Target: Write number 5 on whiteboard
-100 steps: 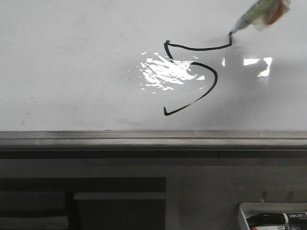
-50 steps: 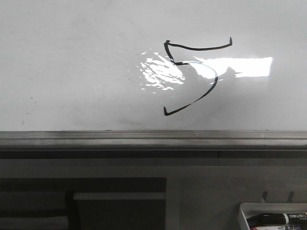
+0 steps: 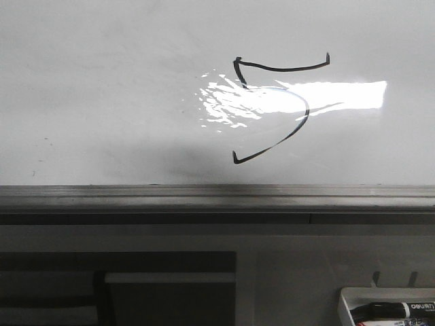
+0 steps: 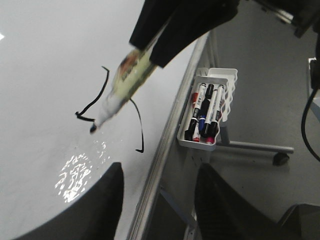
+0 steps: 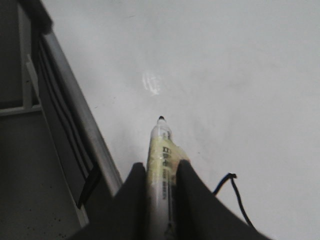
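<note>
Front view: the whiteboard fills the upper part, glossy white, grey metal frame edge along its near side. The number 5 is drawn in thin black line right of centre: flat top bar with a small upward tick at its right end, short stem at left, wide open belly curving down to a hook at lower left. A bright glare patch lies over the stem and the upper belly, so the line is washed out there. No arm or gripper in this view.

Near right corner: a small white tray with a black-capped marker lying in it. The left wrist view shows that tray hanging off the board's frame, several markers inside with red, blue and black caps.

Right gripper: fingers closed on a marker pen, pale yellowish label, dark tip pointing out over the board. In the left wrist view the same pen is held by the dark right arm, tip near the drawn figure; contact with the board cannot be told.

Left gripper: two dark fingers spread wide apart, nothing between them, hanging over the board's edge.
</note>
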You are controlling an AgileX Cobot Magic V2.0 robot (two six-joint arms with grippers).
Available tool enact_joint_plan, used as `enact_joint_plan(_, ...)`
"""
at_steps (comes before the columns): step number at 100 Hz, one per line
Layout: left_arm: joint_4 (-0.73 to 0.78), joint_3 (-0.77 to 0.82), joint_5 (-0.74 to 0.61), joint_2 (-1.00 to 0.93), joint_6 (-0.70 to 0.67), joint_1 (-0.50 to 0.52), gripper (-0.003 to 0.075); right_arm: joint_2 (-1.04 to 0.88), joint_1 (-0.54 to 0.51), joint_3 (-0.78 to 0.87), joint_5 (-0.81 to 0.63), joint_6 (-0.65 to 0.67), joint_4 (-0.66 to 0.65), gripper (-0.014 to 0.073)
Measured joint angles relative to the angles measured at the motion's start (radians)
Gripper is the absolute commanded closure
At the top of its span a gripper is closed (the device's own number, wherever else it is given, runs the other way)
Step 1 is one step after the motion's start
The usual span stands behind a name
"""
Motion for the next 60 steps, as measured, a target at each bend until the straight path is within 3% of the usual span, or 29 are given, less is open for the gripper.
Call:
enact_joint_plan(30, 0.143, -0.095, 0.009, 0.139, 0.015, -0.136, 0.0409, 0.028, 0.094, 0.002, 0.032, -0.040, 0.002, 0.0662)
enact_joint_plan(60, 0.156, -0.116, 0.009, 0.228, 0.015, -0.157, 0.0409, 0.028, 0.161, 0.002, 0.026, -0.071, 0.002, 0.0662)
